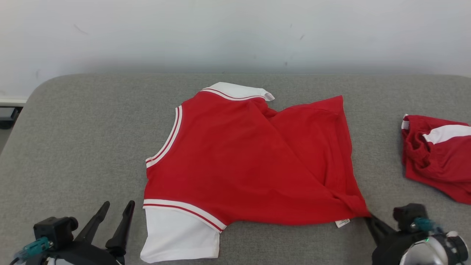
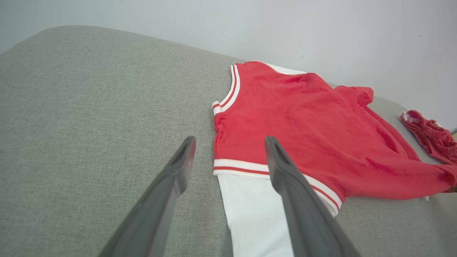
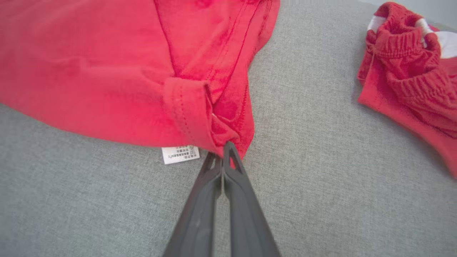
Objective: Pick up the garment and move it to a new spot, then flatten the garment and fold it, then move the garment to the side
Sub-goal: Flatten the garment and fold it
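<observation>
The garment (image 1: 239,158) is a red top with white sleeves and red-and-white trim, lying mostly spread on the grey padded surface, its right half creased in a diagonal fold. My right gripper (image 1: 368,218) is shut on the garment's lower right hem corner; the right wrist view shows the closed tips (image 3: 223,151) pinching red fabric (image 3: 107,71) beside a small white label (image 3: 180,154). My left gripper (image 1: 117,206) stands open just left of the white sleeve (image 1: 180,232), touching nothing. In the left wrist view its fingers (image 2: 230,142) straddle the striped sleeve edge of the garment (image 2: 303,125).
A second, crumpled red and white piece of clothing (image 1: 438,154) lies at the right edge, also seen from the wrists (image 3: 407,78) (image 2: 432,137). The grey surface (image 1: 73,129) has rounded far corners against a white wall, with bare room on the left.
</observation>
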Controlling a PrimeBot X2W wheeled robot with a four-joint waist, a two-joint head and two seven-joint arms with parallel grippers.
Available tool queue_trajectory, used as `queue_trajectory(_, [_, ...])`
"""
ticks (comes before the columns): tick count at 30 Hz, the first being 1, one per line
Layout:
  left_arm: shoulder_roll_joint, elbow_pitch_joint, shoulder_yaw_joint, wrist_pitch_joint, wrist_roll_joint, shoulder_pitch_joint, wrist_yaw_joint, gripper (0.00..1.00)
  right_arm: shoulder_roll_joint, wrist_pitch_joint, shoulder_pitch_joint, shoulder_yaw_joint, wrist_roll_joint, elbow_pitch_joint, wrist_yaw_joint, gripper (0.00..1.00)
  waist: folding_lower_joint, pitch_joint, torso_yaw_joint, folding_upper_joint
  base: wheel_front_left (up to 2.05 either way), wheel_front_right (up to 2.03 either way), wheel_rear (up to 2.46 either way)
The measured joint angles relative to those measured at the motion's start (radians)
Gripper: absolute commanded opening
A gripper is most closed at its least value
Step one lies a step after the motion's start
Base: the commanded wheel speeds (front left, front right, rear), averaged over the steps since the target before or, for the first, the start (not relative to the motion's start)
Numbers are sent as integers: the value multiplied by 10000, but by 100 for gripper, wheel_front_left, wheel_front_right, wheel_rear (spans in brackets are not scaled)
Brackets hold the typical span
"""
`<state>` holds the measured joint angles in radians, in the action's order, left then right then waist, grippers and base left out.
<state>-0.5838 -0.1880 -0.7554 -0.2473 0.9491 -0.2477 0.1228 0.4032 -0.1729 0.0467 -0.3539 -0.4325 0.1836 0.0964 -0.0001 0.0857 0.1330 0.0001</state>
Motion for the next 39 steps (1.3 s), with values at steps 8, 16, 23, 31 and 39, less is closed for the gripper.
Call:
queue_trajectory(8, [33,54,86,-2,-81,171,2,100,297,121,-399,1269,-1685,-550,-370,0,0,-98,-289,0,0,0,0])
queue_trajectory(16, [148,73,71,-15,-196,162,2,100,161,-550,-789,1666,-3756,-646,-1371,0,0,-158,-263,0,0,0,0])
queue_trajectory(23, [167,65,65,-15,-263,173,2,100,291,-853,-757,1988,-4312,-1032,-1668,0,1,-184,-185,0,0,0,0])
queue_trajectory(31, [311,63,31,-15,-368,171,-2,100,370,-1630,-730,1513,-4495,-1323,-1764,0,1,-216,-139,0,0,0,0])
queue_trajectory(39, [476,50,65,-31,-439,146,-2,100,38,-1664,255,2537,-6429,-2456,-1946,0,1,-351,-78,0,0,0,0])
